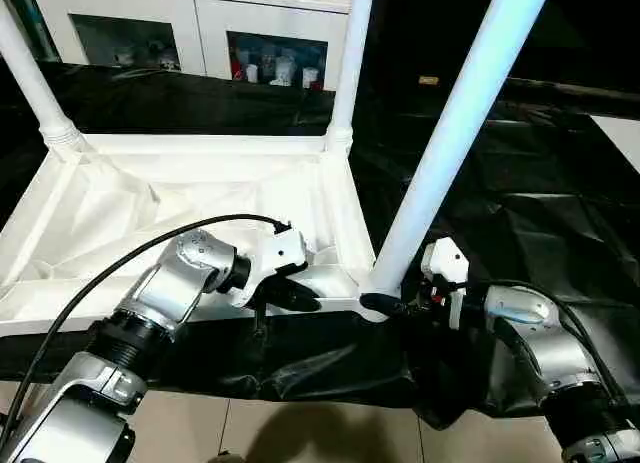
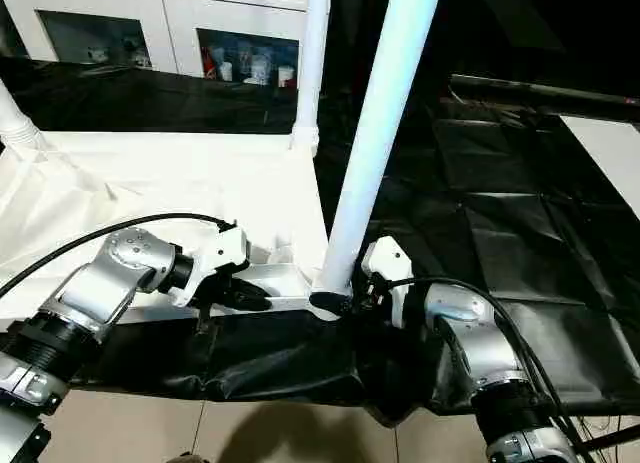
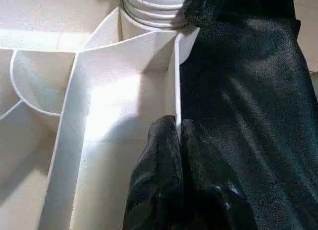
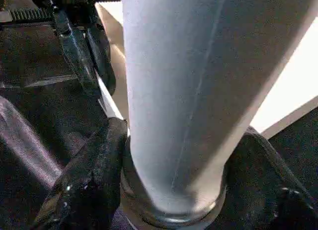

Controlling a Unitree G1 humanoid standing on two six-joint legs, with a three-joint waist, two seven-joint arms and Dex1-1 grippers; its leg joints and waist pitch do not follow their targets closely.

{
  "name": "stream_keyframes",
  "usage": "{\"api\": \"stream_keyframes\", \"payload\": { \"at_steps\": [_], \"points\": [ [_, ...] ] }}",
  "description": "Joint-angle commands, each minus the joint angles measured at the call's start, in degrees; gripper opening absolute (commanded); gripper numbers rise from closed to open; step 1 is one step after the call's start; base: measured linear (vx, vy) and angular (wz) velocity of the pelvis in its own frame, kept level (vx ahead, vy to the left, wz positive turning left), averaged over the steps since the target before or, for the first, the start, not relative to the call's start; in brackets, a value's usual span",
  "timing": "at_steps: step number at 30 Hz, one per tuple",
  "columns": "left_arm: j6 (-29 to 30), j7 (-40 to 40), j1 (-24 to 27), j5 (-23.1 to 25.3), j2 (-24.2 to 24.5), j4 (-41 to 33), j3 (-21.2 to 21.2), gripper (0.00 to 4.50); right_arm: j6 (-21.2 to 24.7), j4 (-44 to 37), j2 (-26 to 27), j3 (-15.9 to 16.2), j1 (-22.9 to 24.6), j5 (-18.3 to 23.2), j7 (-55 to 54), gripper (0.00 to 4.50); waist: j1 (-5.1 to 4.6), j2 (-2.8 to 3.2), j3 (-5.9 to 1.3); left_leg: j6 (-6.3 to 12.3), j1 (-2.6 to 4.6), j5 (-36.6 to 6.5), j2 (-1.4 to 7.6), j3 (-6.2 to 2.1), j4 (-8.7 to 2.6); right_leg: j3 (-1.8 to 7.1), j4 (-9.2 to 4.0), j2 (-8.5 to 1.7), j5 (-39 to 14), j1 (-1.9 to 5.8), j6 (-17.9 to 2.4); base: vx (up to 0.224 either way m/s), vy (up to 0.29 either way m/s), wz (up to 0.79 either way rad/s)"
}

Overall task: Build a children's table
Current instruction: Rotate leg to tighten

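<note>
Jaws pinched on the near rim wall, the left gripper holds the children's table, upturned on the black-draped work table. The right gripper straddles the nearest tubular leg, fingers at its base. Smooth white plastic, ribbed inside; a glass-doored cabinet stands behind.

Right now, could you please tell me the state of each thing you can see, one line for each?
Table top: upside down on the black cloth, ribs up.
Near leg: standing in the near corner socket, leaning.
Far legs: standing in their sockets.
Left gripper: shut on the top's near rim.
Right gripper: fingers around the near leg's base.
Cabinet: doors closed.
</note>
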Motion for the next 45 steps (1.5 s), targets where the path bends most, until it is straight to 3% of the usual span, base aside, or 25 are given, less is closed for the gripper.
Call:
{"api": "stream_keyframes", "payload": {
  "at_steps": [1, 5, 7, 12, 17, 18, 24, 26, 28, 30, 31, 32, 34, 38, 39, 42, 44, 45],
  "points": [
    [0.71, -2.60, 1.11, 0.37, 0.08, -0.21, -2.78, 0.00, 0.76, -0.29, -0.69, -0.75, 0.37, 0.16, -0.05, 2.55, -0.06, 0.07, -3.27, 5.15, 0.15, -5.16, 0.93, 0.31, -2.94, 2.54, -2.98, -2.75, 1.03, 3.33, -14.77, 0.000, 0.000, 0.00],
    [1.17, -2.04, 1.12, 0.28, -0.26, 0.16, -2.54, 0.00, 0.97, 0.17, 0.09, -1.40, 0.60, 0.43, -1.38, 2.52, -0.05, 0.09, -3.29, 4.91, 0.20, -5.49, 0.96, 0.28, -2.96, 2.54, -3.00, -2.76, 0.24, 3.31, -14.63, 0.000, 0.000, 0.00],
    [1.83, 1.59, 0.63, 0.89, -1.96, 2.14, -1.69, 0.00, 0.94, 2.94, 2.30, -3.35, -0.05, -0.33, -7.87, 2.52, -0.15, 0.06, -3.18, 4.73, 0.16, -5.69, 0.95, 0.33, -3.00, 2.56, -3.04, -2.78, -0.16, 3.20, -14.67, 0.000, 0.000, 0.00],
    [2.20, 13.06, -2.05, 3.05, -7.24, 9.09, 0.47, 0.00, 0.37, 10.63, 7.22, -7.73, -2.12, -2.11, -24.45, 2.51, -0.45, 0.10, -2.80, 0.98, 0.56, -11.39, 0.91, 0.11, -3.55, 2.57, -4.35, -3.03, -11.83, 2.82, -11.85, 0.000, 0.000, 0.00],
    [4.63, 26.04, -6.31, 4.30, -14.91, 17.86, 2.53, 0.00, 1.93, 16.65, 12.62, -9.73, -4.56, -5.30, -43.34, 2.51, -0.62, -0.03, -2.55, -0.32, 0.55, -14.18, 0.70, -0.05, -3.87, 2.56, -5.20, -2.91, -18.23, 2.41, -8.80, 0.000, 0.000, 0.00],
    [4.58, 28.05, -7.15, 4.71, -16.03, 19.53, 2.82, 0.00, 2.04, 17.70, 13.54, -10.19, -5.32, -5.44, -45.86, 2.51, -0.65, 0.19, -2.60, -0.60, 0.64, -14.88, 0.63, -0.10, -3.87, 2.59, -5.42, -3.02, -19.52, 2.26, -8.20, 0.000, 0.000, 0.00],
    [2.39, 34.57, -10.63, 7.28, -19.93, 27.14, 2.28, 0.00, 0.70, 21.45, 18.29, -10.34, -9.82, -6.83, -53.75, 2.51, -0.70, 0.20, -2.84, -0.23, 0.35, -15.21, 0.53, -0.33, -4.01, 2.56, -5.47, -2.92, -17.96, 2.24, -6.96, 0.000, 0.000, 0.00],
    [2.32, 34.66, -10.98, 7.55, -20.11, 28.01, 2.01, 0.00, 0.35, 21.47, 18.83, -9.80, -10.17, -7.06, -53.16, 2.51, -0.60, 0.22, -2.81, 0.02, 0.27, -14.69, 0.57, -0.24, -3.98, 2.56, -5.31, -2.84, -15.71, 2.29, -7.51, 0.000, 0.000, 0.00],
    [2.21, 33.72, -10.99, 7.67, -19.62, 28.43, 1.88, 0.00, -1.80, 19.08, 19.13, -10.18, -9.20, -4.32, -47.07, 3.21, -0.51, 0.11, -2.82, 0.83, 0.37, -15.86, 0.62, -0.20, -3.95, 2.54, -5.38, -2.97, -15.82, 2.36, -7.93, 0.000, 0.000, 0.00],
    [2.00, 32.39, -10.78, 7.73, -18.98, 28.33, 1.66, 0.00, -3.73, 16.91, 18.61, -9.94, -8.39, -3.25, -43.39, 3.26, -0.34, 0.01, -2.86, 1.62, 0.21, -14.71, 0.70, -0.14, -3.89, 2.61, -5.25, -3.02, -13.70, 2.50, -8.54, 0.000, 0.000, 0.00],
    [1.54, 31.11, -10.72, 7.72, -18.52, 28.54, 1.45, 0.00, -3.74, 16.16, 17.84, -9.75, -8.23, -3.19, -42.03, 3.26, -0.34, 0.02, -2.78, 1.87, 0.12, -14.56, 0.70, -0.15, -3.95, 2.58, -5.23, -3.00, -13.50, 2.54, -8.66, 0.000, 0.000, 0.00],
    [0.98, 28.84, -10.27, 7.72, -17.58, 27.97, 0.97, 0.00, -2.78, 14.62, 16.55, -9.55, -7.85, -1.94, -37.90, 3.47, -0.49, -0.23, -2.73, 2.31, -0.39, -14.13, 0.60, -0.34, -4.12, 2.37, -5.33, -3.04, -15.58, 3.04, -8.01, 0.000, 0.000, 0.00],
    [0.00, 25.96, -9.55, 7.46, -16.61, 26.67, 0.49, 0.00, -0.91, 13.13, 14.91, -8.72, -7.33, -1.36, -33.66, 3.68, -0.62, -0.18, -2.80, 2.57, -0.36, -13.61, 0.73, -0.39, -4.08, 2.42, -5.37, -3.11, -15.72, 2.94, -8.04, 0.000, 0.000, 0.00],
    [-0.48, 16.94, -6.53, 5.99, -13.20, 20.42, -1.50, 0.00, -0.94, 8.77, 7.95, -3.52, -4.24, -3.71, -22.38, 3.71, -0.55, -0.45, -2.90, 3.91, -0.54, -10.28, 0.73, -0.16, -3.64, 2.52, -5.02, -3.08, -11.64, 3.24, -9.26, 0.000, 0.000, 0.00],
    [-2.23, 14.21, -5.61, 5.57, -11.96, 18.49, -2.22, 0.00, -1.22, 7.43, 6.49, -2.71, -3.38, -3.60, -19.69, 3.71, -0.42, -0.25, -2.96, 4.41, -0.31, -9.23, 0.91, -0.11, -3.57, 2.55, -4.76, -3.14, -9.30, 3.13, -10.38, 0.000, 0.000, 0.00],
    [-5.84, 4.37, -2.58, 3.67, -7.03, 11.75, -4.53, 0.00, -1.75, 4.13, 3.16, -1.81, -1.37, -2.65, -13.20, 3.71, -0.34, -0.24, -2.96, 5.01, -0.24, -8.19, 1.00, 0.03, -3.51, 2.60, -4.28, -3.01, -6.19, 3.06, -12.07, 0.000, 0.000, 0.00],
    [-6.22, 2.43, -1.99, 3.22, -5.80, 10.33, -4.83, 0.00, -1.55, 3.33, 2.63, -1.90, -0.97, -2.25, -11.99, 3.71, -0.35, -0.08, -2.95, 5.13, -0.11, -7.74, 1.14, 0.03, -3.56, 2.61, -3.97, -2.94, -4.37, 2.95, -12.85, 0.026, 0.004, 0.01],
    [-5.76, 1.19, -1.59, 2.87, -4.84, 9.17, -4.77, 0.00, -1.44, 2.58, 2.10, -1.92, -0.59, -2.23, -11.09, 3.71, -0.15, 0.00, -3.10, 5.17, 0.34, -7.45, 1.27, 0.15, -3.41, 2.67, -3.69, -2.89, -2.62, 2.82, -13.54, 0.000, 0.000, 0.00]
  ]
}}
